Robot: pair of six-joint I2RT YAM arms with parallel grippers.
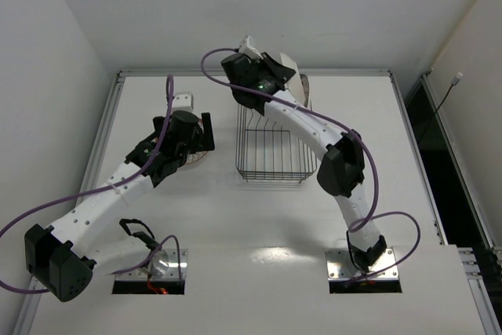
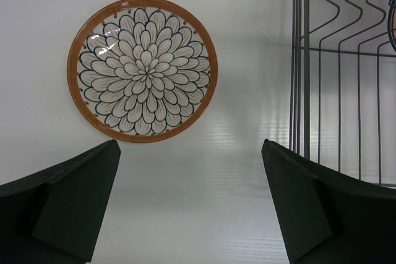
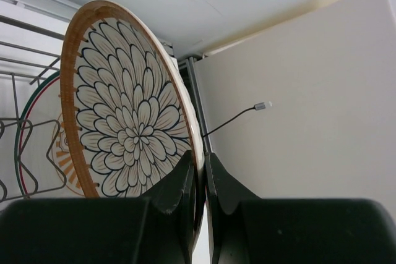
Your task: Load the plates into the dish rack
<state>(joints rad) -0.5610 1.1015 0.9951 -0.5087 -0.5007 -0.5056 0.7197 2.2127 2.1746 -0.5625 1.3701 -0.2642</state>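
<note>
White tabletop (image 1: 259,225) and pale walls fill the overhead view, with the dish rack (image 1: 271,151) just above the frame's centre. At the rack's upper end the right gripper (image 3: 201,162) has its fingers pressed nearly together, pinching the lower rim of a brown-rimmed petal plate (image 3: 133,125). The right wrist view shows that plate on edge and tilted, filling the left half of the frame. Behind it, at lower left, a white plate with an orange sunburst (image 3: 65,159) stands upright among the rack's wires. Only this view shows both plates' faces; from overhead the arm covers them, leaving just a pale sliver of plate beside the gripper.

The left gripper (image 2: 190,153) is spread wide and holds nothing, its dark fingers at the two lower corners of its wrist view. It hangs above the table. In the upper left of that frame the second petal plate (image 2: 142,69) lies flat on the table, face up, touching neither finger. The rack's wire wall runs down the right side, apart from that plate. Overhead, this plate sits left of the rack, mostly hidden under the left gripper, with only an edge peeking out
</note>
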